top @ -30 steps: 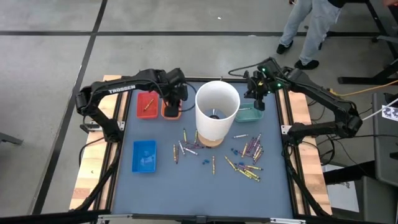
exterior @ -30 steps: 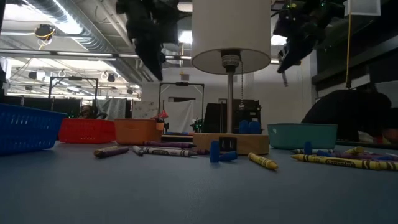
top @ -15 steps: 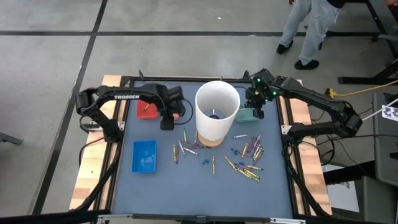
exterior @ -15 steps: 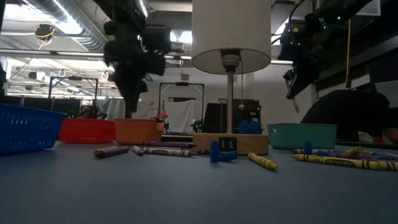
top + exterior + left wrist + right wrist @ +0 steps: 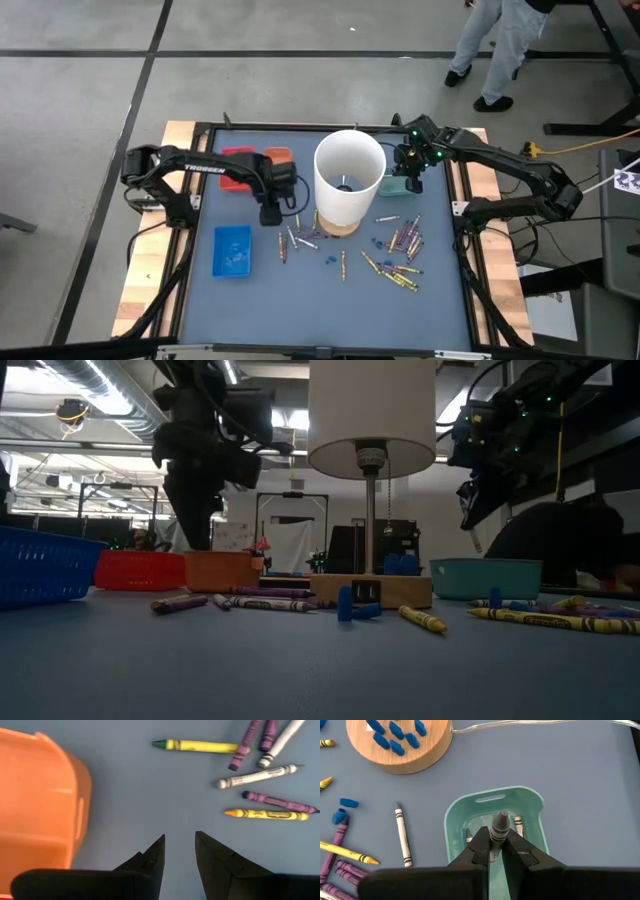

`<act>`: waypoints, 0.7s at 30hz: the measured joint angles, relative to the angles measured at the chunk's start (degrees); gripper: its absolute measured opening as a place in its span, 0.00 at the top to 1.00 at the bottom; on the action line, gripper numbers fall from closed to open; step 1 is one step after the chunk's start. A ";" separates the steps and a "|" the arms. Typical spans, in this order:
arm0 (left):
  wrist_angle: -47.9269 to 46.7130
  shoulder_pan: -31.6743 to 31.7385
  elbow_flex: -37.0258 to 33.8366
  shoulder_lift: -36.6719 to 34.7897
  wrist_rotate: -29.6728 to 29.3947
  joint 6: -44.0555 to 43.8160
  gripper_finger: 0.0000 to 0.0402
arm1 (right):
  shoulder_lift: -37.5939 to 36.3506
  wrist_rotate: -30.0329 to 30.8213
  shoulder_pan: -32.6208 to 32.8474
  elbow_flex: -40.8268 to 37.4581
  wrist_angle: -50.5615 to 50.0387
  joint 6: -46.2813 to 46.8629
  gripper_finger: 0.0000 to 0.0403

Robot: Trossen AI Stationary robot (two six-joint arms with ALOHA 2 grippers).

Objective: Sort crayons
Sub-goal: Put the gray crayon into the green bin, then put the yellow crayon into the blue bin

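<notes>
My right gripper (image 5: 496, 844) is shut on a grey crayon (image 5: 499, 826) above the teal tray (image 5: 455, 815), which holds grey crayons; it stands at the far right in the high view (image 5: 410, 172). My left gripper (image 5: 178, 840) is open and empty over bare mat, next to the orange tray (image 5: 35, 805); in the high view (image 5: 270, 213) it is left of the lamp. Loose yellow, purple and grey crayons (image 5: 250, 795) lie flat on the mat beyond it, and more (image 5: 400, 255) lie at the right. My right gripper pinches the grey crayon's shaft (image 5: 497, 836) between its two fingers. The fingers come from above, pointing down, and the crayon lies along them. Its pointed end (image 5: 503, 815) sticks out past the fingertips, clear of the teal tray below.
A lamp with a tall white shade (image 5: 350, 178) on a round wooden base (image 5: 400, 750) stands mid-table between my arms, blue bits around it. A red tray (image 5: 237, 165) and a blue tray (image 5: 232, 250) sit at the left. A person (image 5: 500, 40) stands beyond the table.
My left gripper has gone from above the orange tray toward the table's near edge and down, over the mat left of the lamp. My right gripper has gone a little toward the near edge and down over the teal tray, still holding the crayon.
</notes>
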 joint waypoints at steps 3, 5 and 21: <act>0.93 -1.46 0.00 0.00 -0.04 -0.06 0.77 | 0.00 0.61 0.00 0.00 0.00 -0.02 0.94; 1.51 -2.44 0.00 0.00 -0.07 0.02 0.77 | 0.00 1.03 0.00 0.00 -0.02 -0.02 0.94; 4.28 -13.11 0.02 0.00 -0.13 10.85 0.77 | 0.00 1.13 0.00 0.00 -0.04 -0.04 0.65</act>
